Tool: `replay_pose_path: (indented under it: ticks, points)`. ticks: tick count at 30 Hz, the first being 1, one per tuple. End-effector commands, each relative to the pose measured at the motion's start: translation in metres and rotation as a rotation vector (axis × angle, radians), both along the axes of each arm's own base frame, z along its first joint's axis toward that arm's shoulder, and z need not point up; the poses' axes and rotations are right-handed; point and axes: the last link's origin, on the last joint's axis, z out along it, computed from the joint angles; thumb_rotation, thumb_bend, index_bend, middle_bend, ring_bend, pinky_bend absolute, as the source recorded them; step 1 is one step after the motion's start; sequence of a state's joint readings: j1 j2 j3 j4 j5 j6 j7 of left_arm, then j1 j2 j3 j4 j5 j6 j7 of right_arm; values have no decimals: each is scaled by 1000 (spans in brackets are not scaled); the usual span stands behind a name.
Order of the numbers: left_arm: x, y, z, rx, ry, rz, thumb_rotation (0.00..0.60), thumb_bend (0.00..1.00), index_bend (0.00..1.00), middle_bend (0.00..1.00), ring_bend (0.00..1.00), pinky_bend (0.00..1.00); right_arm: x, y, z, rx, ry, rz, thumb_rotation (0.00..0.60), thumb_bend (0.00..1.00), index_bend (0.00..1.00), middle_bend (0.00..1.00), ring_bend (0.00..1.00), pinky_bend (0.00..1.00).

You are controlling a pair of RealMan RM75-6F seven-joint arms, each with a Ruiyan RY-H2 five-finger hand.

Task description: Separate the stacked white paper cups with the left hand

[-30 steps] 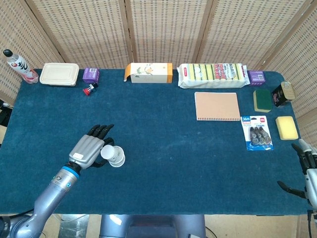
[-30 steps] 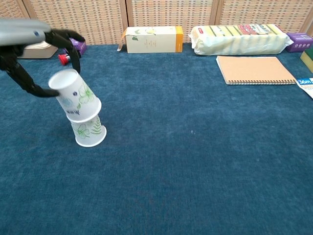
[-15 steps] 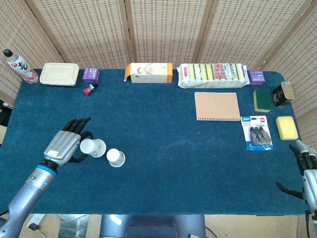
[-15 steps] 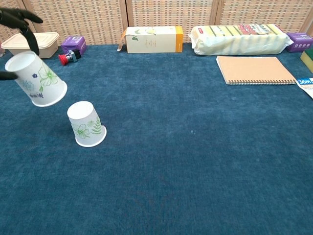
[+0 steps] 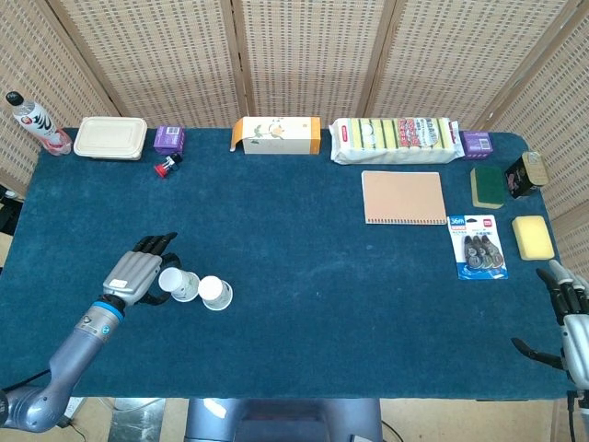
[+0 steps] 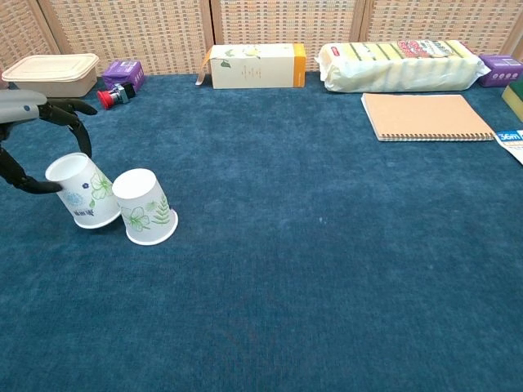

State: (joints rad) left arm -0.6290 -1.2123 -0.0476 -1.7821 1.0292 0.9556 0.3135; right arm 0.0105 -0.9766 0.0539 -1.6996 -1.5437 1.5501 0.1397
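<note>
Cups sit side by side at the lower left of the frame on the blue desk (image 6: 327, 269): one cup (image 6: 145, 207) stands upside down, and just beside it the tilted cup (image 6: 83, 189) is clasped by the left robot hand (image 5: 136, 274), fingers (image 6: 69, 111) curled around it. At the lower right edge, the right robot hand (image 5: 572, 318) holds nothing, fingers apart.

— What does my left hand (image 5: 138, 274) look like?
— I see a ribbed silver-grey back, black fingers (image 6: 72, 107), a blue wrist ring, then a smooth grey forearm.
— And my right hand (image 5: 572, 318)?
— Grey, black-fingered too.
</note>
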Motion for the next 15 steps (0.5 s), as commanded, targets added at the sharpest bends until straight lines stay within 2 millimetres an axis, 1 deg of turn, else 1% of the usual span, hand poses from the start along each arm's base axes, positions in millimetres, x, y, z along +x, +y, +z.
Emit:
replay_pose_path:
  ticks: [1,5,7,8,11,13,15]
  points:
    - [3,1,-10,-10,-3,5,600,261,382,0,0,29,0,0,1,-2,-4,-1,600,92,45,0,0,0]
    - [5,2,-15,-11,4,14,600,261,382,0,0,29,-1,0,3,-5,-8,-1,600,92,45,0,0,0]
    - [6,1,-14,-10,2,16,600,260,357,0,0,29,-1,0,3,-6,-9,-1,600,92,45,0,0,0]
    - [6,0,-14,-9,1,16,600,259,307,0,0,29,-1,0,3,-6,-10,-1,600,92,45,0,0,0]
    - [6,-2,-12,-12,-2,19,600,248,94,0,0,29,-1,0,3,-5,-11,-1,600,91,45,0,0,0]
    - [6,-4,-10,-12,-2,18,600,235,15,0,0,29,-1,0,3,-4,-10,0,600,92,45,0,0,0]
    - [6,-4,-10,-13,-2,17,600,215,0,0,0,29,-1,0,3,-3,-10,0,600,92,45,0,0,0]
